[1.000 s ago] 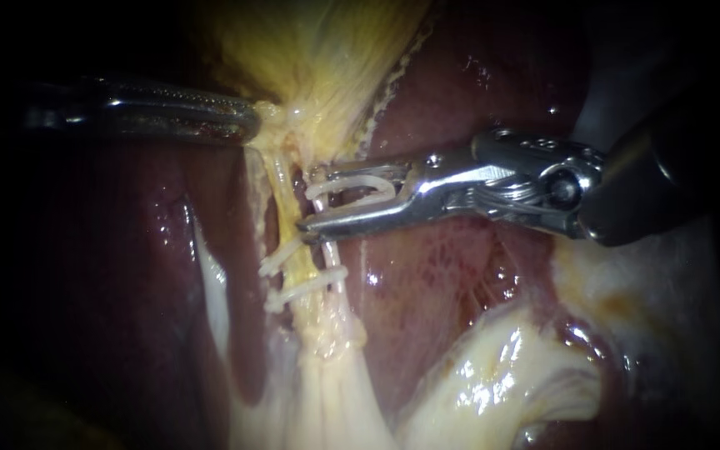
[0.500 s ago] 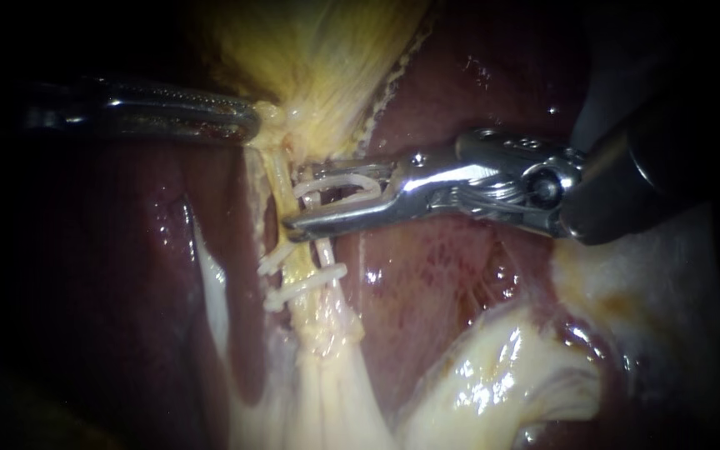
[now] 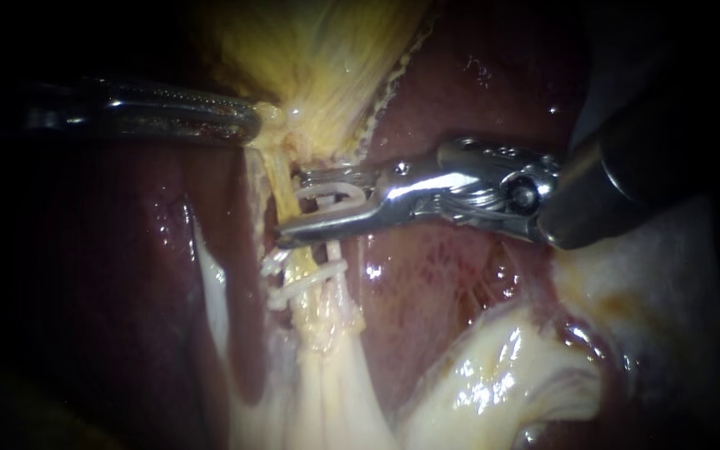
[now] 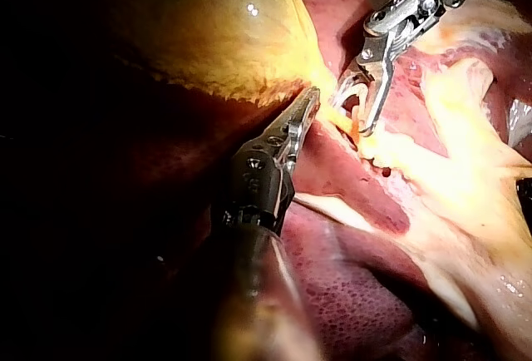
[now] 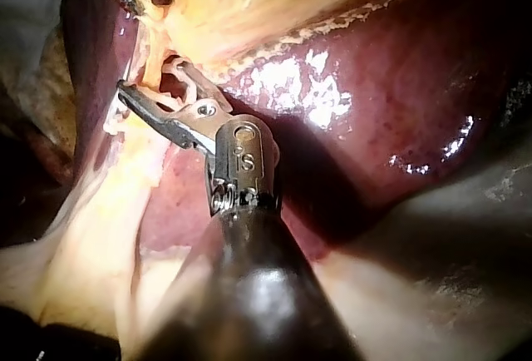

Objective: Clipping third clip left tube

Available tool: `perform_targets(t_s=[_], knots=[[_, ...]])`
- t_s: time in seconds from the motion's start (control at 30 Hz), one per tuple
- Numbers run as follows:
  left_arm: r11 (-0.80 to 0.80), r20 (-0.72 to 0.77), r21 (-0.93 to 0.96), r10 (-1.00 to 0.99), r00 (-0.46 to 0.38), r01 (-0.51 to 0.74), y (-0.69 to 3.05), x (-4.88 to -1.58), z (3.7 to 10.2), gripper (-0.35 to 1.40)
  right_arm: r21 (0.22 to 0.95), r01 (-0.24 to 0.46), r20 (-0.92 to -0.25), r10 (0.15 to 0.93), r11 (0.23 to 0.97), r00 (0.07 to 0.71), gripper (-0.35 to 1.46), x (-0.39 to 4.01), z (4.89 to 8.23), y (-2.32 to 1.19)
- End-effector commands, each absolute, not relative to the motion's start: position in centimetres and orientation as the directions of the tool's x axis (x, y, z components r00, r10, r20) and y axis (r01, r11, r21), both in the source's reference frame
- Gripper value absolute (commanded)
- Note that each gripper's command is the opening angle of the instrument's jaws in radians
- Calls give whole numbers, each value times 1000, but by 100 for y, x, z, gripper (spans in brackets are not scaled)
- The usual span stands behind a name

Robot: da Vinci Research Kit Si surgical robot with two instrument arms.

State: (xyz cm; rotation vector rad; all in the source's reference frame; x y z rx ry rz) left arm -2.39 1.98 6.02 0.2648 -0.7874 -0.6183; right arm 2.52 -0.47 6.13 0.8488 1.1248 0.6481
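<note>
Endoscope: left instrument in from 9 o'clock, jaws clenched on the gallbladder at its neck, drawing the left tube straight. Right instrument in from 3 o'clock, jaws parted but carrying a white clip, astride the tube just at 12 o'clock of the two placed clips — lower jaw tip shows past the tube's 9 o'clock side.

Judgement: check both tips clear the tube, sit square across it, leave a gap from the placed clips, catch no liver — then squeeze fully, no pull.

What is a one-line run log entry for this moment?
step: clipping, unfinished | left instrument: grips gallbladder | right instrument: holds open clip at tube | two placed clips below
</note>
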Motion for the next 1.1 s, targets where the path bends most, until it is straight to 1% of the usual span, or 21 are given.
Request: perform_targets(t_s=[0.03, 0.13, 0.3, 0.5, 0.6, 0.83, 1.1], knots=[[793, 579, 442, -609, 542, 419, 198, -240, 602, -35, 845, -25, -499, 806, 534, 319, 50, 255, 613, -48], [793, 579, 442, -609, 542, 419, 198, -240, 602, -35, 848, -14, -500, 808, 530, 312, 50, 261, 612, -48], [793, 579, 442, -609, 542, 419, 197, -240, 602, -35, 872, 19, -476, 836, 490, 274, 50, 268, 607, -50], [793, 580, 444, -609, 542, 417, 197, -240, 602, -35, 893, 93, -450, 870, 440, 203, 49, 273, 595, -45], [793, 580, 444, -609, 542, 417, 197, -240, 603, -35, 896, 131, -442, 879, 424, 179, 48, 273, 585, -40], [793, 580, 444, -609, 542, 417, 197, -240, 603, -35, 899, 164, -429, 889, 405, 158, 46, 273, 569, -35], [793, 580, 444, -609, 542, 417, 197, -240, 603, -35, 901, 190, -421, 891, 390, 169, 39, 273, 560, -33]])
